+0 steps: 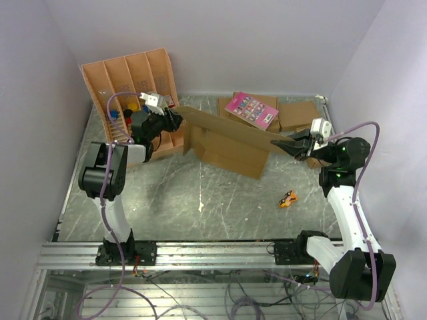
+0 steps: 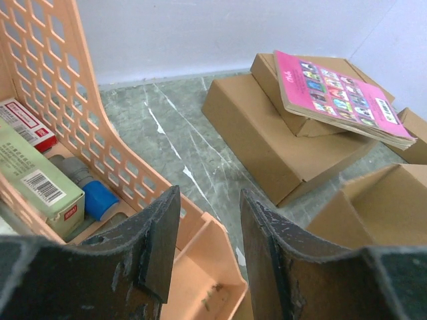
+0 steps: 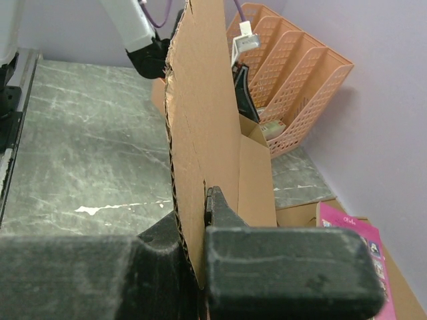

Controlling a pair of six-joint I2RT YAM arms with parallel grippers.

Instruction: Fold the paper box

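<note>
The paper box [image 1: 230, 143] is a large brown corrugated piece lying mid-table, with one long flap raised on edge between my two arms. My right gripper [image 1: 285, 143] is shut on the right end of that flap. In the right wrist view the cardboard [image 3: 203, 120] stands edge-on, pinched between the fingers of the right gripper [image 3: 200, 207]. My left gripper [image 1: 172, 120] hovers at the flap's left end. Seen from the left wrist, the left gripper [image 2: 210, 200] is open with nothing between its jaws, and part of the box [image 2: 383, 207] shows at the lower right.
An orange-tan compartment tray [image 1: 127, 80] leans at the back left, right under my left fingers [image 2: 60, 80], holding small packets [image 2: 33, 177]. Smaller brown boxes [image 1: 297, 113] with a pink book [image 1: 251, 110] sit at the back right. A small orange object [image 1: 288, 199] lies front right.
</note>
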